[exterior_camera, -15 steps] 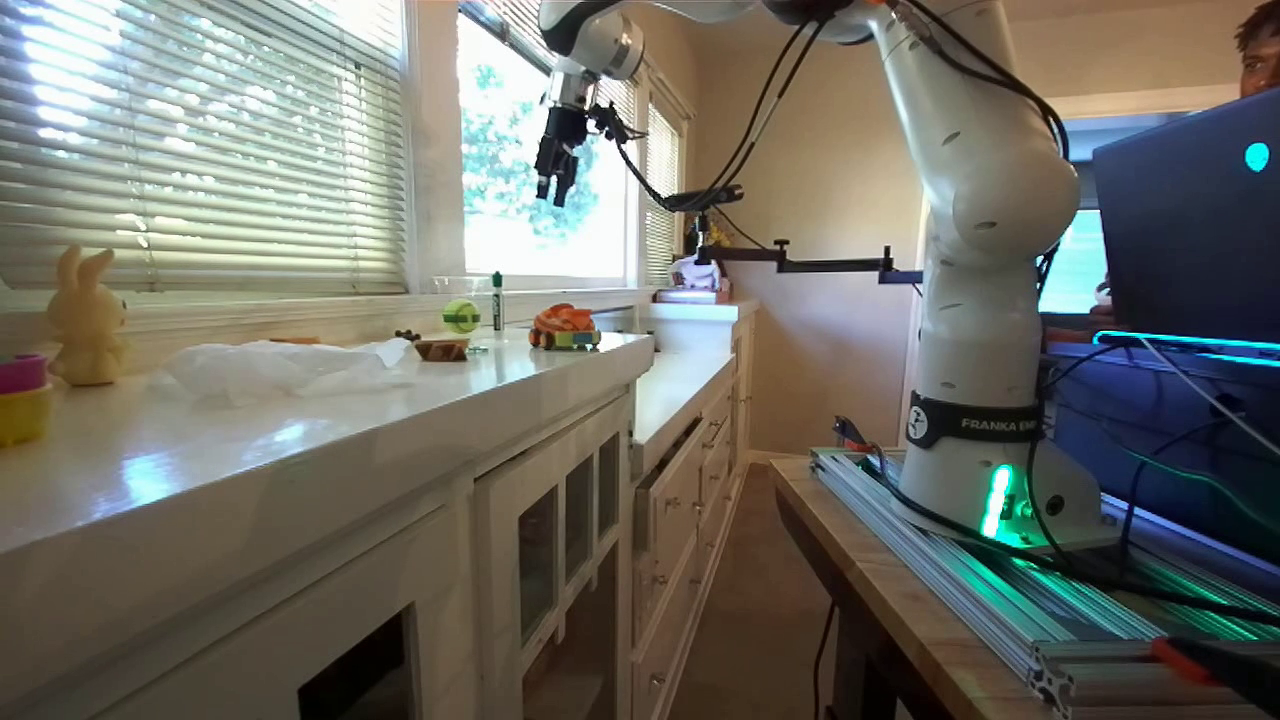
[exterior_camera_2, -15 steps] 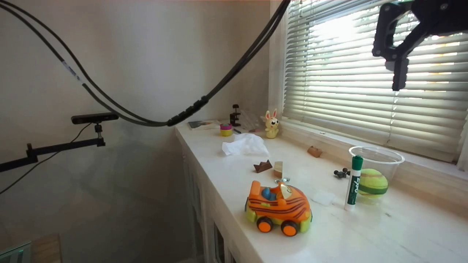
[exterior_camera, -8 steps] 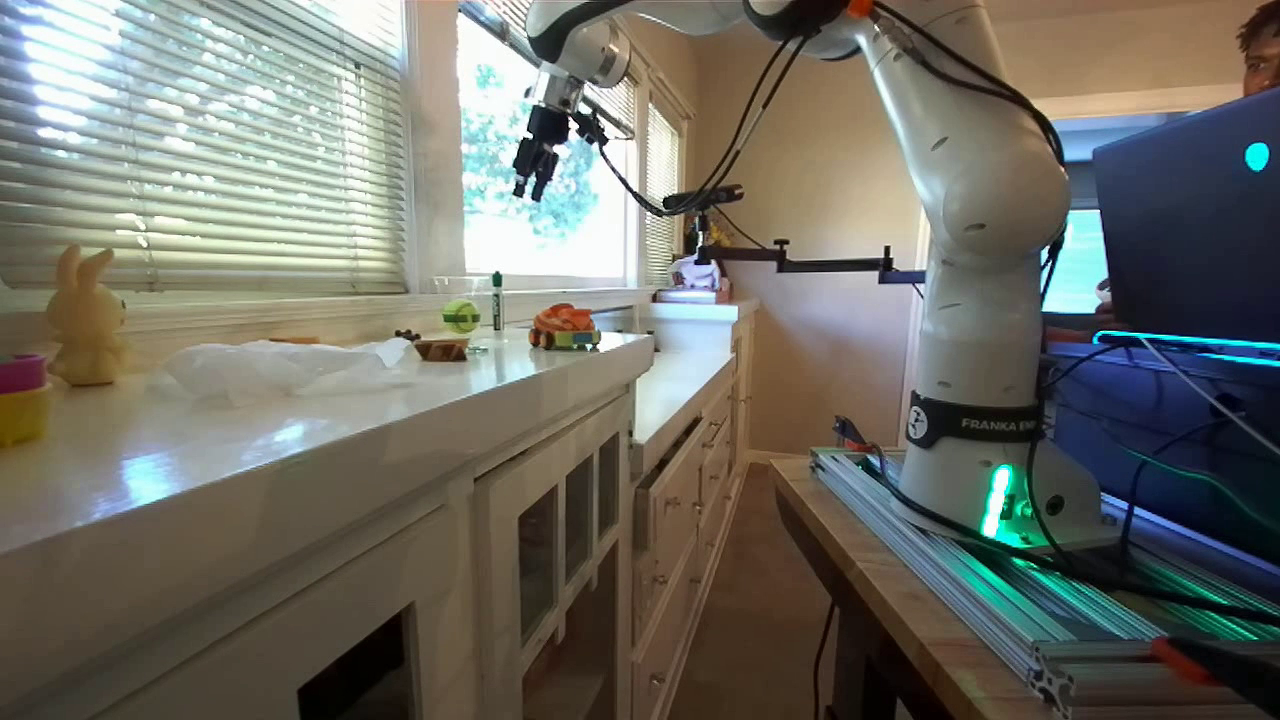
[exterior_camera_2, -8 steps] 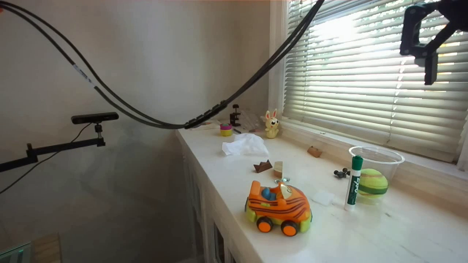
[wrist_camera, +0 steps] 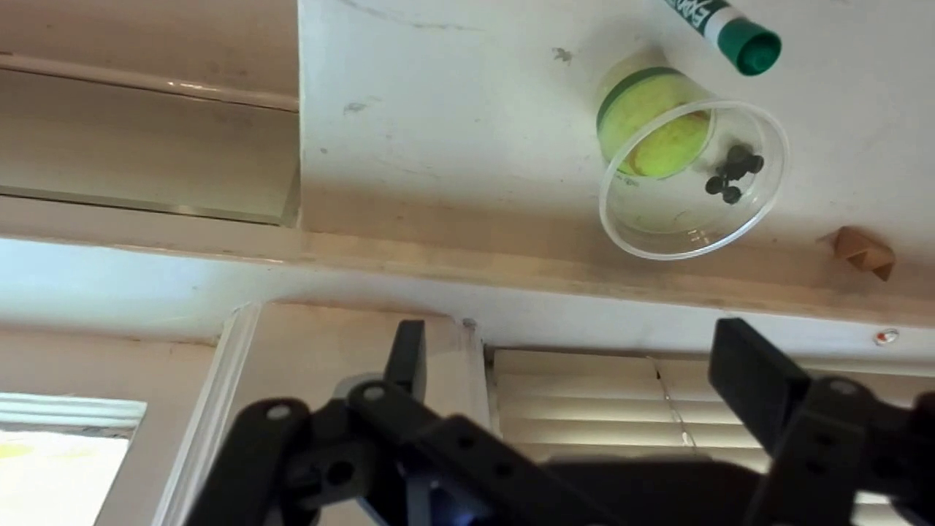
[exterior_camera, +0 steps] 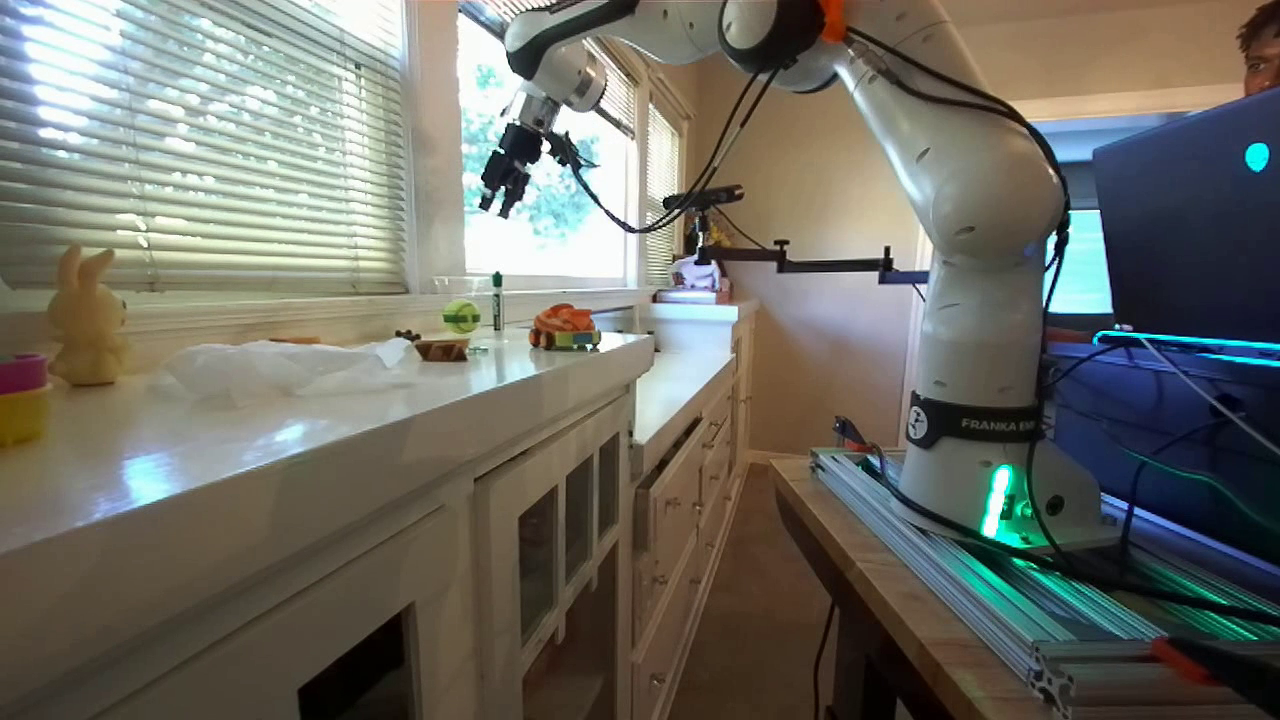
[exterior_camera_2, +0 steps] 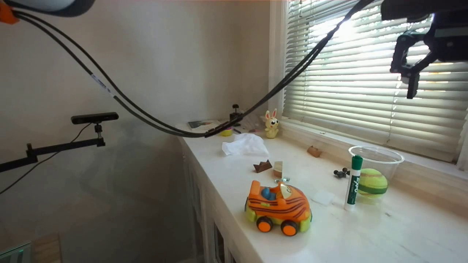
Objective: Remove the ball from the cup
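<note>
Yellow-green, that's the ball [wrist_camera: 635, 117] to be fetched, and in the wrist view it's spotted down at the bottom of a clear cup [wrist_camera: 687, 219] on the white worktop [wrist_camera: 453, 102]. The hand [wrist_camera: 581, 361] is spread really wide and nothing's held; only background is seen between the fingers [wrist_camera: 752, 380], mostly window blinds [wrist_camera: 577, 409]. Main thing to be noted: from that gap, the ball is found up the view and a bit to the right, away from the blinds, so the fingers seem to be aimed past the cup.

In an exterior view the hand [exterior_camera: 496, 207] can be seen well above worktop level, tipped rather than pointed straight down, and well apart from the cup. Only one arm [exterior_camera: 985, 190] is on the job, so no picking is needed there. Ball's round too, so no long axis has to be matched; it's the upright cup that should probably be lined up over before anything gets lowered.

In an exterior view the cup [exterior_camera_2: 376, 155] is shown side-on, ball sat at the bottom, and a green-capped marker [exterior_camera_2: 353, 182] is stood just beside it, away from the blinds. One finger [exterior_camera_2: 412, 86] is visible higher up than the cup; the other can't be made out. Ball looks nearly as wide as the cup down there, so it'd probably have to be pinched from on top, and the cup could get dragged along.
</note>
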Robot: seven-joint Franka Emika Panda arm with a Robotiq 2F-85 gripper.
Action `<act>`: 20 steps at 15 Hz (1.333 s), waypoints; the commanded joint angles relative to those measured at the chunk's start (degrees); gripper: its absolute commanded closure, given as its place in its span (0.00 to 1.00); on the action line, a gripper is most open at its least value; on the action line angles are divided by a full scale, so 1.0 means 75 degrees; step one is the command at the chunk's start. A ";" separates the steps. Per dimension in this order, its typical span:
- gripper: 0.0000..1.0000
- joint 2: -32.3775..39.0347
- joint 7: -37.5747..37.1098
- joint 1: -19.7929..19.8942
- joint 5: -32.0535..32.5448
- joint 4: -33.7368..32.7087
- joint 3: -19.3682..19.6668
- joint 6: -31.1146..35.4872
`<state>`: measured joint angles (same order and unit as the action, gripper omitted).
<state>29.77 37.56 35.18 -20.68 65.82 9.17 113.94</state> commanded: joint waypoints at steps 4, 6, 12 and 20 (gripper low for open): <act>0.00 0.1154 -0.0325 0.0265 -0.0029 -0.1509 -0.0588 -0.0683; 0.00 0.1344 -0.0563 0.0223 0.0126 -0.1794 -0.0597 -0.1039; 0.00 0.1882 -0.0894 0.0210 0.0614 -0.2598 -0.0517 -0.2038; 0.00 0.2314 -0.0974 0.0049 0.0586 -0.2888 -0.0251 -0.2019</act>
<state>44.58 32.30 35.99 -17.21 48.51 6.78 100.30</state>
